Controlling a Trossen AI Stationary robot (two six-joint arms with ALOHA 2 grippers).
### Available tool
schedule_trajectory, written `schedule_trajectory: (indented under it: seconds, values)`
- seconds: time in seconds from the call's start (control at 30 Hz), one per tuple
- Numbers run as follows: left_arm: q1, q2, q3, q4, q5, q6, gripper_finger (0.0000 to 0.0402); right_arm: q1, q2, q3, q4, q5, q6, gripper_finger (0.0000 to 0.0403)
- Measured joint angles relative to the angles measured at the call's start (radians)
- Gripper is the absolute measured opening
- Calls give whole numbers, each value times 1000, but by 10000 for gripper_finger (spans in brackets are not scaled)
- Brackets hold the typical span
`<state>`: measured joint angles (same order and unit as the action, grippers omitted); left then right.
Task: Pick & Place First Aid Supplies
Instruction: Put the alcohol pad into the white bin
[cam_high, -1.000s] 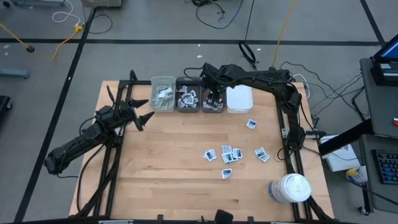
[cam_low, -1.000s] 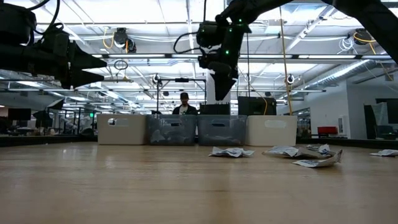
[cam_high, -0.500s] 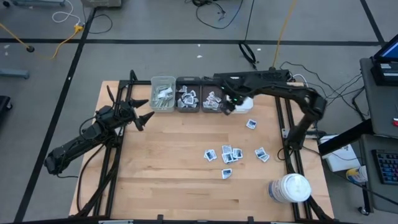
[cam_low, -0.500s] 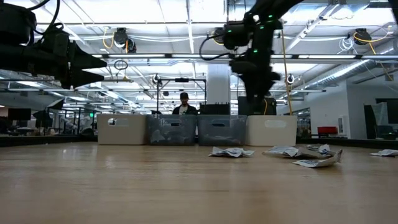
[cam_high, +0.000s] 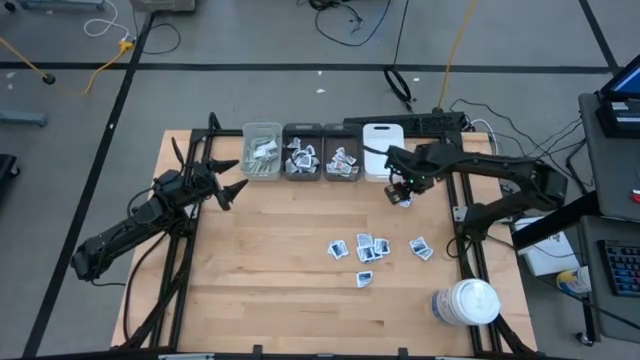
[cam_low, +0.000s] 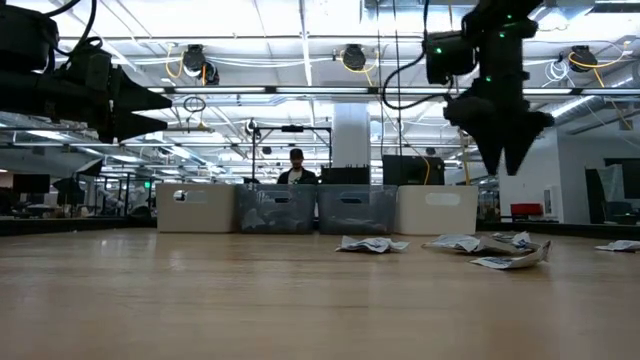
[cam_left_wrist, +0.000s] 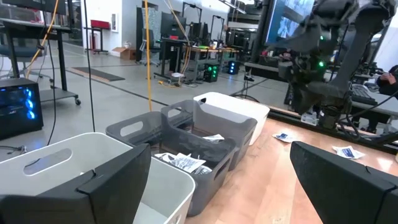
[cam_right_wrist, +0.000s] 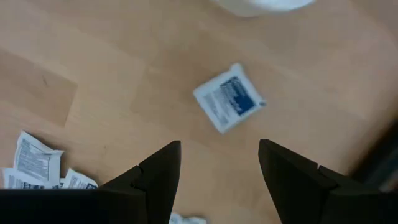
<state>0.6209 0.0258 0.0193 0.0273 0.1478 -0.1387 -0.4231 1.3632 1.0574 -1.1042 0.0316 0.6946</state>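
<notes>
Right gripper (cam_right_wrist: 219, 163) hangs above the table (cam_high: 270, 260), fingers spread, empty, over a lone sachet (cam_right_wrist: 229, 98) lying flat just in front of the white bin (cam_high: 383, 160). More sachets (cam_high: 372, 248) scattered nearer, centre-right. Others fill the two grey bins (cam_high: 322, 158). Left gripper (cam_high: 226, 180) waits wide open at the left, off the wood.

Four bins (cam_high: 262, 132) stand in one row at the table's far edge — two white at the ends, two grey between. About nine loose sachets lie on the wood: one alone (cam_high: 403, 199) near the bins, the rest in small groups centre-right. More sachets fill three of the bins, too jumbled to count. One white round jar (cam_high: 466, 302) — two arms.
</notes>
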Motion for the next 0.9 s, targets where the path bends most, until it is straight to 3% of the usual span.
schedule_trajectory:
  seconds: [0.27, 0.43, 0.7, 0.8, 0.9]
  values:
    - [0, 0, 0, 0, 0, 0, 392, 31, 5, -193, 174, -61, -54, 210]
    - [0, 0, 0, 0, 0, 0, 392, 60, 35, -299, 356, -16, -110, 210]
    - [0, 0, 0, 0, 0, 0, 392, 69, 109, -342, 439, -3, -116, 207]
    - [0, 0, 0, 0, 0, 0, 392, 71, 123, -342, 441, 3, -116, 187]
    - [0, 0, 0, 0, 0, 0, 392, 73, 123, -343, 443, 14, -110, 138]
